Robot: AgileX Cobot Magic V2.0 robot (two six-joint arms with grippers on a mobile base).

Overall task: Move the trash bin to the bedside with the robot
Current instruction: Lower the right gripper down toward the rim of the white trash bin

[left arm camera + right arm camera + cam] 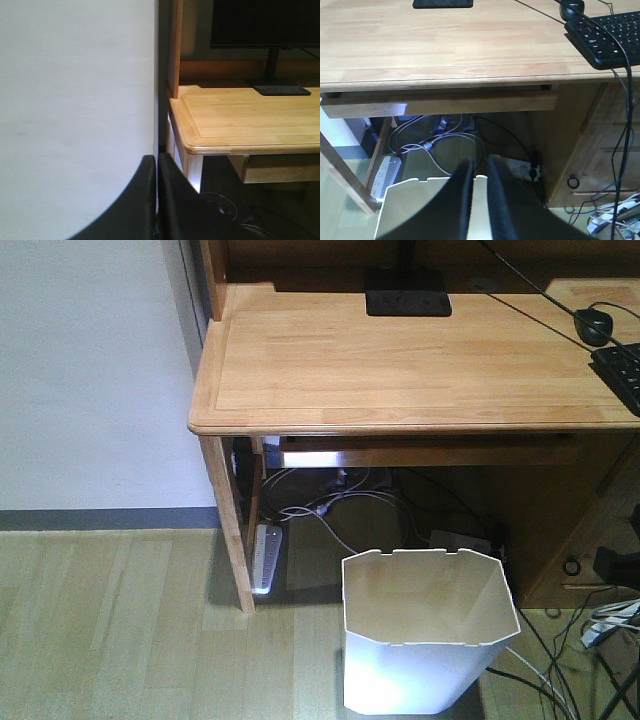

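Hanging at the bottom centre of the right wrist view, the right gripper (479,172) shows two black fingers with only a narrow slit between them, gripping nothing; the white rim of the trash bin (400,192) lies just below and to the left of them, and whether a fingertip touches that rim is hard to say from this angle. Beyond the fingers, a power strip (386,176) lies on the floor at the lower left, a tangle of cables (435,142) hangs under the desk (445,45), and a black keyboard (607,35) sits at the upper right. In the left wrist view the left gripper (156,165) rises from the bottom centre, its two dark fingers pressed nearly together and empty, with a pale wall (75,100) filling the left half and a monitor stand (280,89) on the desk at the upper right. In the front view the trash bin stands upright on the wooden floor (110,630) at the lower centre-right, in front of the desk's open underside, near a desk leg (228,525).
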